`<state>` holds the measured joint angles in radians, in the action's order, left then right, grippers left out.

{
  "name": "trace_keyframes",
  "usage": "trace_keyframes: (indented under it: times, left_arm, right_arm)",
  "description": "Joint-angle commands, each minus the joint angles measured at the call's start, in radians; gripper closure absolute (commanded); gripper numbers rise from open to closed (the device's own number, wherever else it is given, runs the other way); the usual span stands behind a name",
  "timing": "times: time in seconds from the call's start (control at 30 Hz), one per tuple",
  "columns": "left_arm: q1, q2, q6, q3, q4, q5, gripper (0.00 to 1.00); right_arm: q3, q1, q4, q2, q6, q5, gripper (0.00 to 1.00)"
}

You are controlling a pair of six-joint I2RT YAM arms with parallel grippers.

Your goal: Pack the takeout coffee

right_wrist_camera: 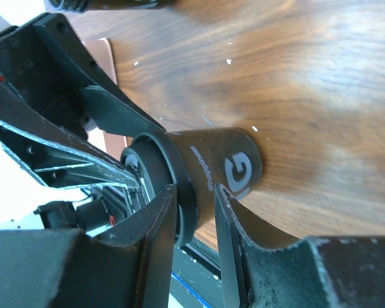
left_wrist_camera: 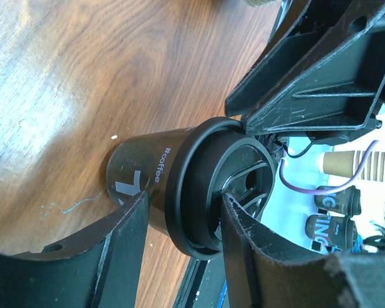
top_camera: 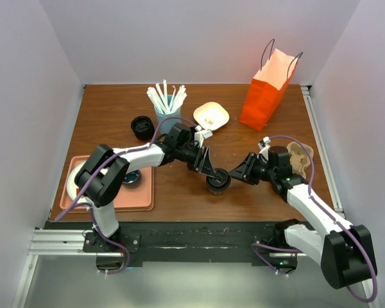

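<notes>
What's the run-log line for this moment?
object: black lidded disposable coffee cup, upright on wooden table | left gripper: astride lid, grip unclear | right gripper: part open at lid rim | packed: no

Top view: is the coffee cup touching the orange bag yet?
Apart. The top view shows the cup near the front and the bag standing at the back right, with bare table between them.

Top view is evenly bright, light from overhead, w/ only soft, short shadows on the table (top_camera: 179,192); walls (top_camera: 25,96) look pale, slightly washed out; straight lines bend a little near the edges; in both wrist views the wood has a broad white glare; the takeout coffee (left_wrist_camera: 147,176) is sharp, w/ dull sheen on its lid; bkgd beyond the table edge is overexposed and soft.
</notes>
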<state>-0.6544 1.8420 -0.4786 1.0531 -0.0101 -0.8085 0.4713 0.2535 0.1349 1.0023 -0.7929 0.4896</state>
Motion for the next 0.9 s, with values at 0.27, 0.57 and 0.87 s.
trace_keyframes:
  times: [0.27, 0.57, 0.87]
  left_arm:
    - [-0.013, 0.137, 0.152, -0.087, -0.235, 0.319, 0.5]
    - [-0.013, 0.134, 0.147, -0.099, -0.235, 0.328, 0.5]
    - [-0.013, 0.129, 0.13, -0.128, -0.234, 0.347, 0.5]
  right_arm:
    - [-0.066, 0.003, -0.1, 0.039, 0.029, 0.078, 0.72]
    - [-0.184, 0.003, -0.046, -0.051, 0.031, -0.003, 0.77]
    - [-0.316, 0.003, -0.281, -0.065, 0.027, -0.057, 0.85]
